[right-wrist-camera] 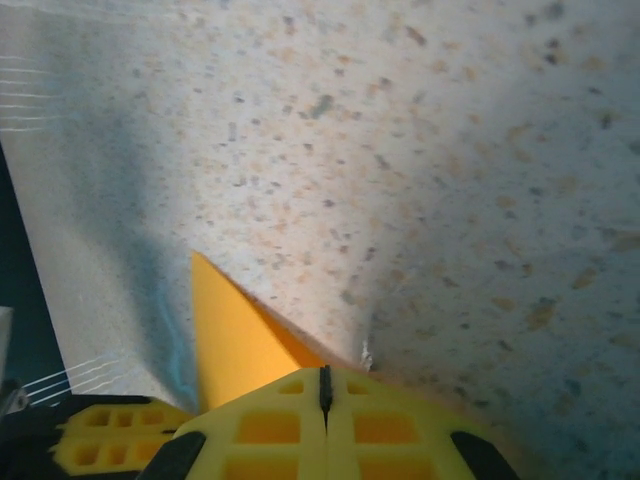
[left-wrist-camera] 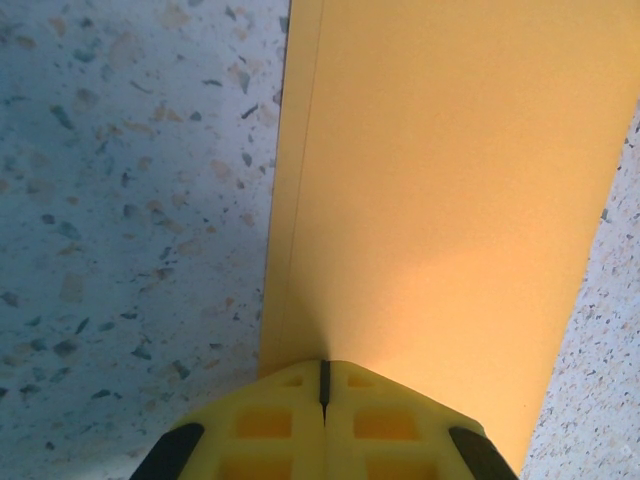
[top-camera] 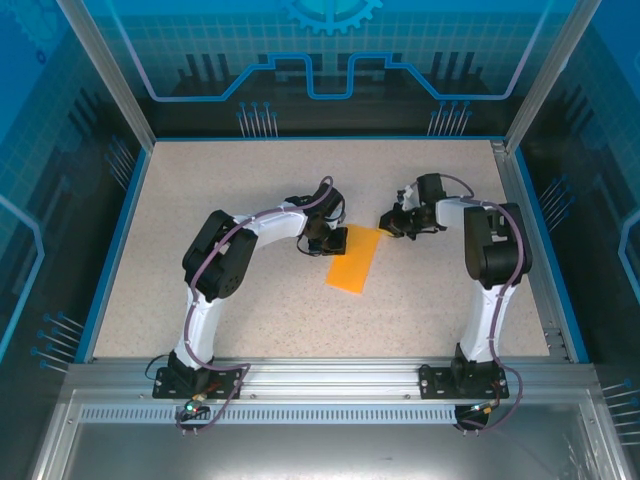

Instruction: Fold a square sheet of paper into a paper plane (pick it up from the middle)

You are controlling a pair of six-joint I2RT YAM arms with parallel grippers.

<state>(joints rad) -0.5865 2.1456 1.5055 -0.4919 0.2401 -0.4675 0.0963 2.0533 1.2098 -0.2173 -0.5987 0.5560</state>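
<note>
The square sheet of paper (top-camera: pixel 355 262) lies on the table folded into a narrow orange-yellow strip, slanting from far right to near left. My left gripper (top-camera: pixel 328 240) is at its far left corner. In the left wrist view the strip (left-wrist-camera: pixel 450 200) stretches away from my left gripper (left-wrist-camera: pixel 323 375), which is shut with its tips down on the near edge; two layers show along the strip's left side. My right gripper (top-camera: pixel 388 222) is at the far right corner. It (right-wrist-camera: pixel 323 380) is shut, and a pointed corner of paper (right-wrist-camera: pixel 225 340) sticks out to the left of its tips.
A speckled beige table (top-camera: pixel 230 180) with a blue rim (top-camera: pixel 112 240) and aluminium posts at the far corners. The left gripper's yellow fingers (right-wrist-camera: pixel 100 440) show at the lower left of the right wrist view, close to the right gripper.
</note>
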